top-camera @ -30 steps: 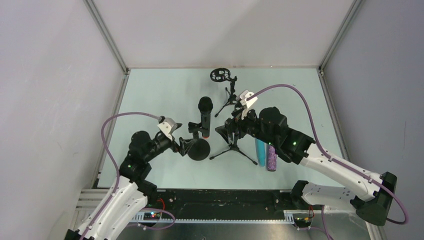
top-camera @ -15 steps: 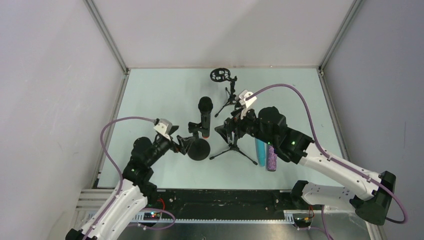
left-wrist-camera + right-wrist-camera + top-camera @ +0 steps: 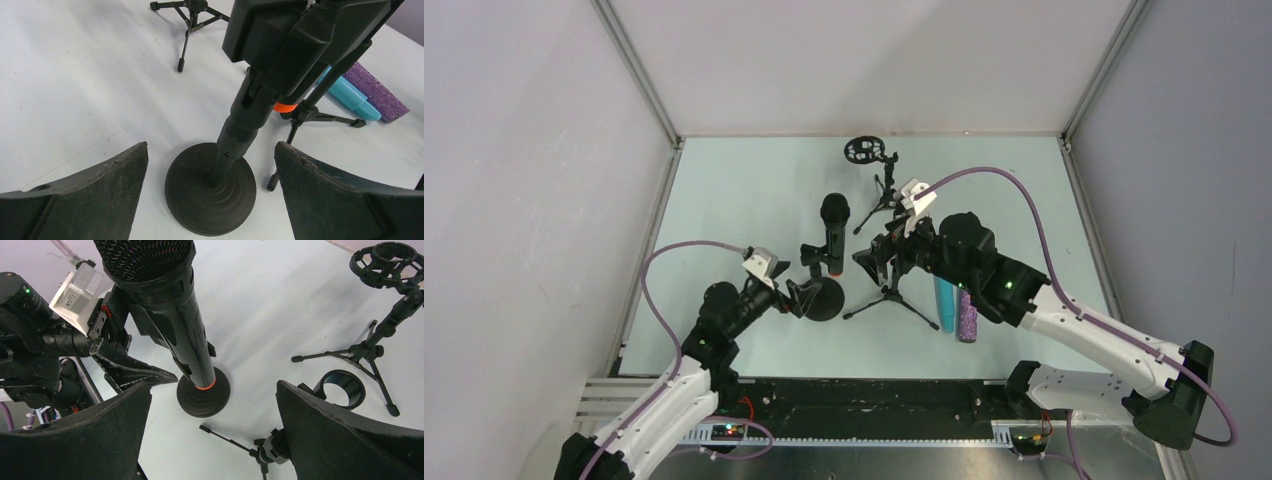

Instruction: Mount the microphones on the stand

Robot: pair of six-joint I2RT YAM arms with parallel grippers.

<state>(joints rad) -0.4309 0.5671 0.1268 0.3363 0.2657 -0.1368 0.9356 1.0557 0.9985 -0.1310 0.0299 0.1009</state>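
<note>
left wrist view: my left gripper [image 3: 210,147] spread wide, empty, round stand base [image 3: 210,200] just ahead. black microphone [image 3: 175,315] upright in its clip. right gripper [image 3: 214,385] likewise wide, empty, probably for clearance. cyan microphone [image 3: 350,95], purple microphone [image 3: 377,92] lie far right, awaiting stands.

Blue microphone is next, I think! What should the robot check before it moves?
1. Black microphone standing in the round stand: ok.
2. Left fingers open and empty: ok.
3. Right fingers open and empty: ok.
4. Clip on the tripod stand empty: ok.
5. Blue microphone lying flat on the table: ok.
6. Gap between it and the purple microphone for pinching: cannot tell.
</note>
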